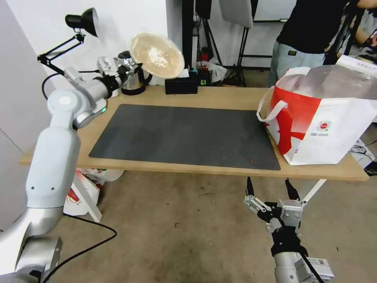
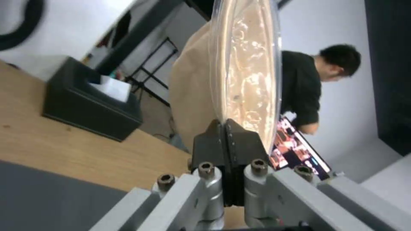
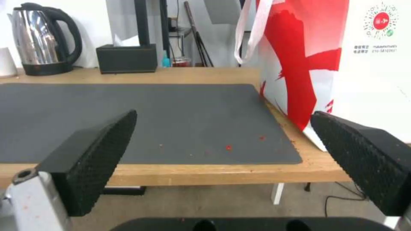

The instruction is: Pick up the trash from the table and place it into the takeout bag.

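Head view: left hand (image 1: 126,73) is closed on the rim of the beige bowl (image 1: 157,55), held high and tilted over the far left of the counter (image 1: 220,98)
Right hand (image 1: 270,188): wide open, empty, below the front edge
Takeout bag (image 1: 326,129): stands at the right end
Progress: mat (image 1: 184,135) looks cleared; this bowl must yet reach the bag, well apart

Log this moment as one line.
left gripper: shut on beige bowl, raised over table | right gripper: open, below table edge | takeout bag: upright
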{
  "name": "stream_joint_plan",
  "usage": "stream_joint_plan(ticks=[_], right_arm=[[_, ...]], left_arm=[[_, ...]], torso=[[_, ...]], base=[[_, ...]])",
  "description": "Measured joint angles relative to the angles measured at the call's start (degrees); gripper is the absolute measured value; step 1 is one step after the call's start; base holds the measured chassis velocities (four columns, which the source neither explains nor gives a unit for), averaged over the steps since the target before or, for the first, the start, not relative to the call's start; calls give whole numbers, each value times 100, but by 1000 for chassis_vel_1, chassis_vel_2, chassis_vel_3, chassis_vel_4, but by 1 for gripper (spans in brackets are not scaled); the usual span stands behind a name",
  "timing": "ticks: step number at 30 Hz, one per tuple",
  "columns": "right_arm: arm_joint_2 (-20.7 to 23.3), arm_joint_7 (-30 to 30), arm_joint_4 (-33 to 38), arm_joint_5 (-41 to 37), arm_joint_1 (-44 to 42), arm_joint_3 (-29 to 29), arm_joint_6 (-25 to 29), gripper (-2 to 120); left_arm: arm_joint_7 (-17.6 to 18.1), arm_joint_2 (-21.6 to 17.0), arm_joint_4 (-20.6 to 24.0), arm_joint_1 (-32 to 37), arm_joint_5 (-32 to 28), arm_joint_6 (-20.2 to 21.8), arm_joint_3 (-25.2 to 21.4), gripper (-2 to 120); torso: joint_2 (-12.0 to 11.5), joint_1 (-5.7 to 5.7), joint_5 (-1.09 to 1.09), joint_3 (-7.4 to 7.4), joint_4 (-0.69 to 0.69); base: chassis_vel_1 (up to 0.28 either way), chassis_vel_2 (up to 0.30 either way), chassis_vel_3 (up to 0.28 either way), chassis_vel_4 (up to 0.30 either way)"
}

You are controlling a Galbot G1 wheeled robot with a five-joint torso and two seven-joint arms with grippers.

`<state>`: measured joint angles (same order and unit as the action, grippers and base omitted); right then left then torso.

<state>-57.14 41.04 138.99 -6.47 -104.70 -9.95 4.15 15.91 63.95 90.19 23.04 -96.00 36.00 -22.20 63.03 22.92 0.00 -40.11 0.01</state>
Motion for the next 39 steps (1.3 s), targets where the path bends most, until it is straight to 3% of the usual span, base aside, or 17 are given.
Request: stream_joint_plan(ticks=[13,20,24,39], right_arm=[[0,0,0,0,0,0,0,100],[0,0,0,0,0,0,0,100],[0,-1,0,0,0,0,0,100],[0,0,0,0,0,0,0,100]], left_arm=[[-173,450,-308,-755,139,-84,978,0],[-230,822,-747,-1255,288,-92,1472,0],[-334,1215,-1235,-1705,405,-125,1776,0],[-813,1847,-1838,-2251,713,-415,2365,0]], torso=[[0,0,0,0,-1],[0,0,2,0,-1],[0,0,3,0,-2],[0,0,1,0,0]], base=[[0,0,0,0],[0,0,0,0],[0,0,0,0],[0,0,0,0]])
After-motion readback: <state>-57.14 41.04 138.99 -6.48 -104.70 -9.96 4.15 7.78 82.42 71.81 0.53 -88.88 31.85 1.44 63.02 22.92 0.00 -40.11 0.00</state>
